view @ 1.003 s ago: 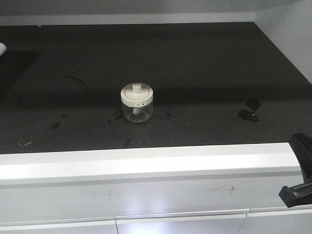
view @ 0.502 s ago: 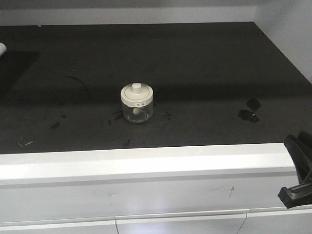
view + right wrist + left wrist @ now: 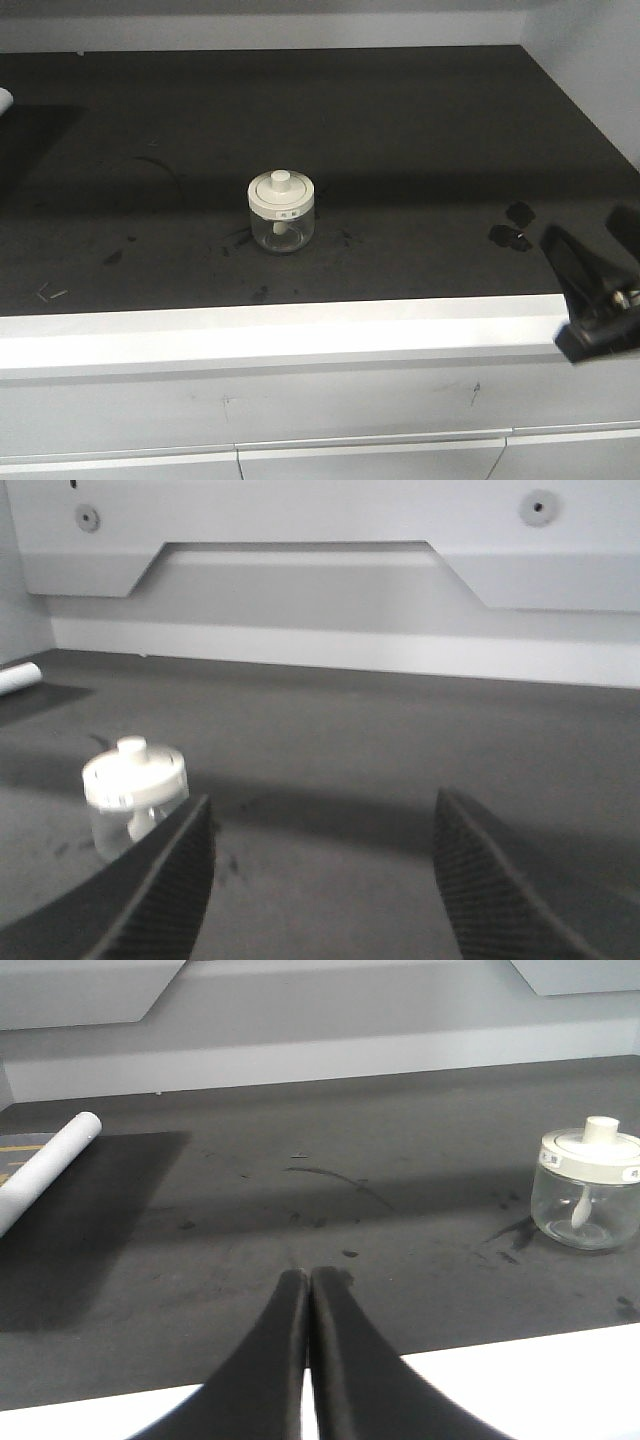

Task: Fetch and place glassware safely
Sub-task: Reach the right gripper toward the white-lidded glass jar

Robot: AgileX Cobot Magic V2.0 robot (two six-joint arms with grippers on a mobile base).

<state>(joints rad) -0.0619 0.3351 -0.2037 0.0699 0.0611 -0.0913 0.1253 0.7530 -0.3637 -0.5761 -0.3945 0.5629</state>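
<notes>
The glassware, a squat clear jar with a white knobbed lid, stands upright near the middle of the black countertop. The left wrist view has the jar at far right, well away from my left gripper, whose fingers are pressed together with nothing between them. My right gripper hovers blurred over the counter's front right edge. It is open and holds nothing, and the jar sits beyond its left finger, partly hidden by it.
A white roll lies at the counter's far left. Dark smudges mark the surface close to my right gripper. A white ledge runs along the front, with drawers below. A grey wall closes the back.
My right gripper has risen and moved left, over the counter's front right edge. The jar has not moved.
</notes>
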